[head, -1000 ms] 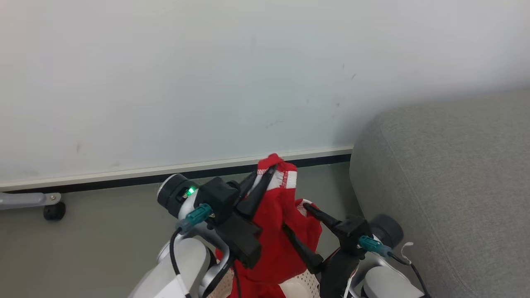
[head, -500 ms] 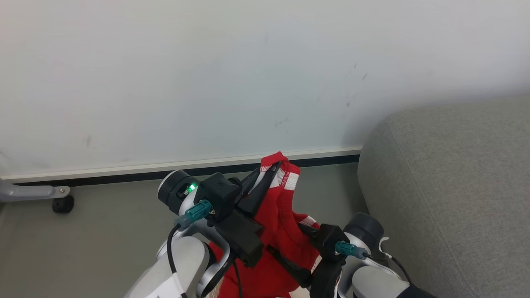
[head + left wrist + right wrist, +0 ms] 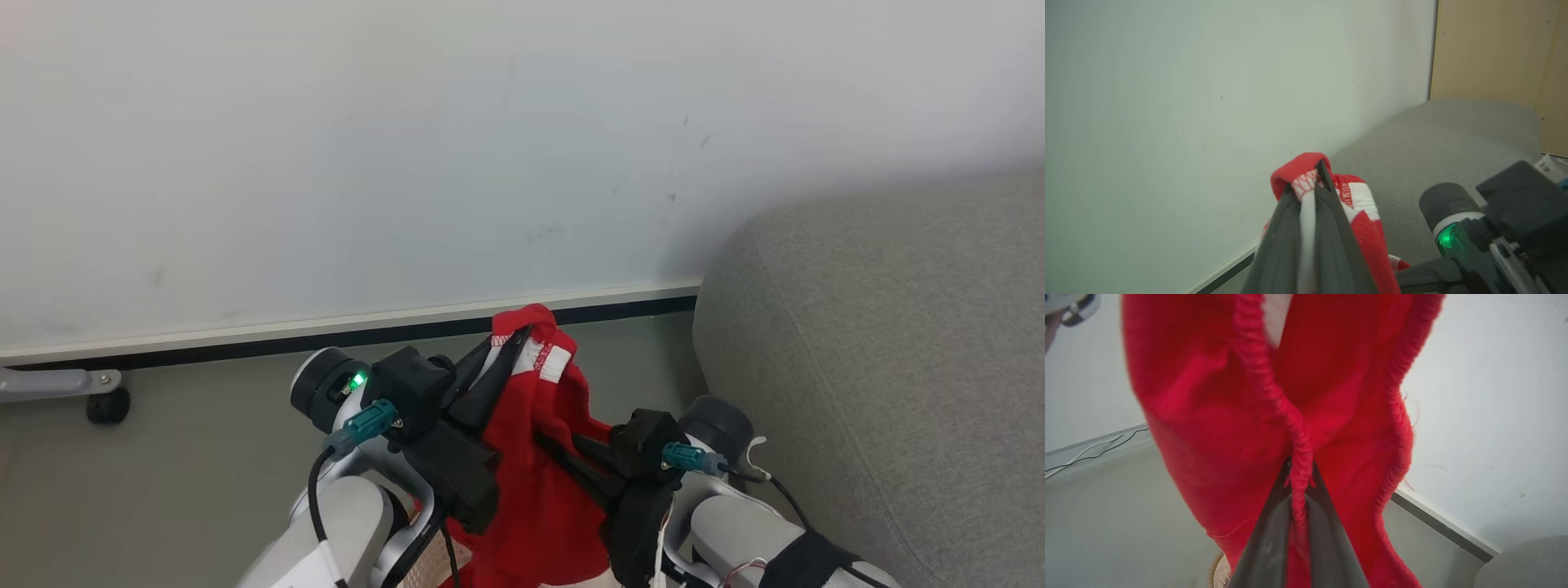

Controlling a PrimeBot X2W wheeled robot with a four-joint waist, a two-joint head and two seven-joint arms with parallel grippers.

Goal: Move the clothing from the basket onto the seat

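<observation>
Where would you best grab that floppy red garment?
On the red garment, take the thick hemmed edges from below. The left gripper pinches the white-striped hem, the right gripper a ribbed seam lower down; such ridges give limp cloth something firm.

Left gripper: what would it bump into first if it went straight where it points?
The left gripper would likely meet the white wall, just beside the grey seat; depth is unclear.
</observation>
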